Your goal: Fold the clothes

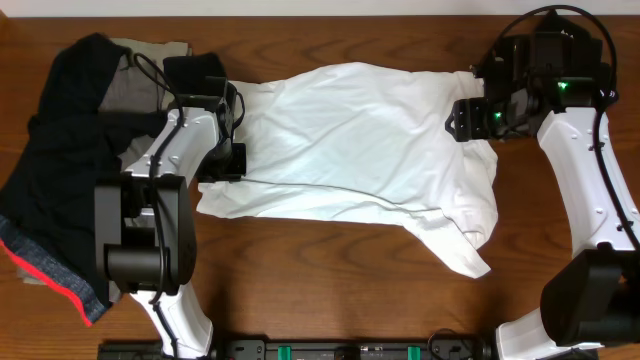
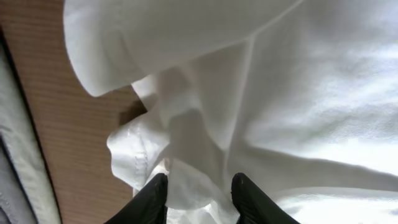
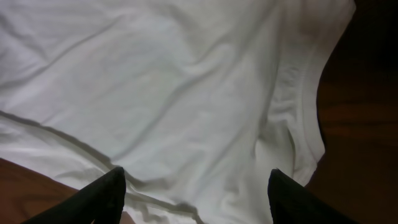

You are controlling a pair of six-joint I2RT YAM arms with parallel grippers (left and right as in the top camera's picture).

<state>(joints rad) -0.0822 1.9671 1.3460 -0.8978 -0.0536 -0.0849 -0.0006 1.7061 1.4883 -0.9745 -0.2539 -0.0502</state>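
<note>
The white shirt (image 1: 350,140) lies spread across the middle of the desk (image 1: 330,290), rumpled, one corner trailing toward the front right. The left gripper (image 1: 232,140) sits at the shirt's left edge. In its wrist view its fingers (image 2: 152,199) stand narrow, closing around a bunched fold of white cloth, not yet gripping it, with bare desk showing just beside. The right gripper (image 1: 462,118) is at the shirt's far right edge. Its fingers (image 3: 109,190) are spread wide over the cloth near a stitched hem, holding nothing. At the desk's left end lies a heap of dark clothes (image 1: 60,170) with a red hem, and a grey garment (image 1: 140,70) behind it.
</note>
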